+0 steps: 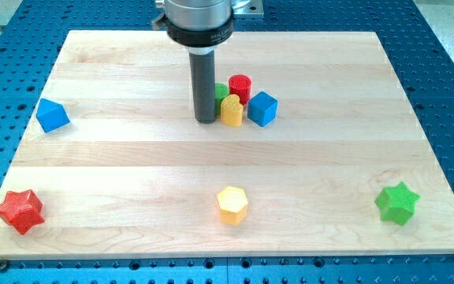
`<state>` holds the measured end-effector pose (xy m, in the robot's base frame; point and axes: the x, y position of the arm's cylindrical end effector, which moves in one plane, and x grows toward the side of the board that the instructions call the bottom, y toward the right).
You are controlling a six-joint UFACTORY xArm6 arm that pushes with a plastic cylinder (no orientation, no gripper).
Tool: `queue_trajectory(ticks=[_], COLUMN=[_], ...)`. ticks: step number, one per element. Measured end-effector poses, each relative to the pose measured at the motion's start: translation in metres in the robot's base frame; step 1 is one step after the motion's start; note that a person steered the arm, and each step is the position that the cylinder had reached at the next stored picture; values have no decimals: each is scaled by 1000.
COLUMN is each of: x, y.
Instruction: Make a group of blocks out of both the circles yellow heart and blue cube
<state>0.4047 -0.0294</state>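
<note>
My tip point(206, 120) rests on the board just left of a tight cluster near the view's top middle. The cluster holds a yellow heart point(231, 110), a blue cube point(262, 108) to its right, a red circle point(240, 87) behind them, and a green circle point(221, 91) partly hidden by the rod. The tip stands touching or almost touching the yellow heart's left side. The four blocks sit close together, touching or nearly so.
A second blue block point(52, 115) lies at the view's left edge. A red star point(19, 211) is at the bottom left, a yellow hexagon point(232, 204) at the bottom middle, a green star point(397, 203) at the bottom right.
</note>
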Motion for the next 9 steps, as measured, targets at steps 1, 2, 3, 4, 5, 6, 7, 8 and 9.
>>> queue_trajectory(ticks=[1,2,3,4,5,6,7,8,9], x=[-6,-36,-43,-79,-76,-74,-82,-59,-58], y=[-49,0,20,35,79,88,135,124,91])
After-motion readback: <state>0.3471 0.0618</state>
